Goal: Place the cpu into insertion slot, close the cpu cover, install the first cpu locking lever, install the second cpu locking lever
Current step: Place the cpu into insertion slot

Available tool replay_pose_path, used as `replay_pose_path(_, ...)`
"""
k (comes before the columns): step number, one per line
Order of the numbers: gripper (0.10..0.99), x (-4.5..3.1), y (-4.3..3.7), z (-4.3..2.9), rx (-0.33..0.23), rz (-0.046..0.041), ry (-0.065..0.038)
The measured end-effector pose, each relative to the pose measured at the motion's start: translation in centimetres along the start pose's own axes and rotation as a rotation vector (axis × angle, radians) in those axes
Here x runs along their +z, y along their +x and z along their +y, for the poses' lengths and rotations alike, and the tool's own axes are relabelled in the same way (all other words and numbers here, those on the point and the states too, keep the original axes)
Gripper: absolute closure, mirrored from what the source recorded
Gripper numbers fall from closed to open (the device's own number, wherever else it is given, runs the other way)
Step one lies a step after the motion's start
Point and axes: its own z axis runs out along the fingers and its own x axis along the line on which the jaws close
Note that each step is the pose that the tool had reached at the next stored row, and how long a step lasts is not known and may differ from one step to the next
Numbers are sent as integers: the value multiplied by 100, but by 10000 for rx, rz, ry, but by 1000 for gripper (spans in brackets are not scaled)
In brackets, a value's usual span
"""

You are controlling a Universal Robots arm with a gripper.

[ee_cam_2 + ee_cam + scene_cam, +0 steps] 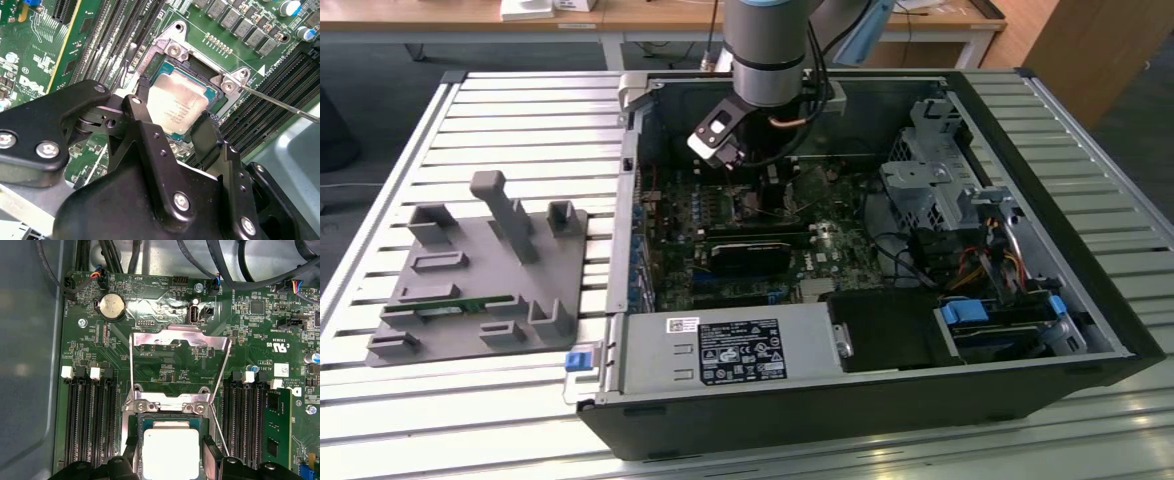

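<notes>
- Arm [767, 50] stands vertical inside computer case [854, 410]; claw [172, 105] straddles the cpu [170, 452] in the insertion slot [192, 67]; open, not gripping it.
- The cpu cover [180, 337] is raised open; memory slots [90, 425] alongside.

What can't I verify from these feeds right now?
- The cpu: near edge cut off by the frame in the first wrist view, behind the gripper in the second wrist view.
- The insertion slot: too small in the exterior view, partly behind the arm.
</notes>
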Motion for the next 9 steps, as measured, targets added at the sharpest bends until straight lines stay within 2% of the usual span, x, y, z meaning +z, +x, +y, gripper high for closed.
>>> replay_pose_path(9, 475, 4, 17, 0, 66, -2, 2)
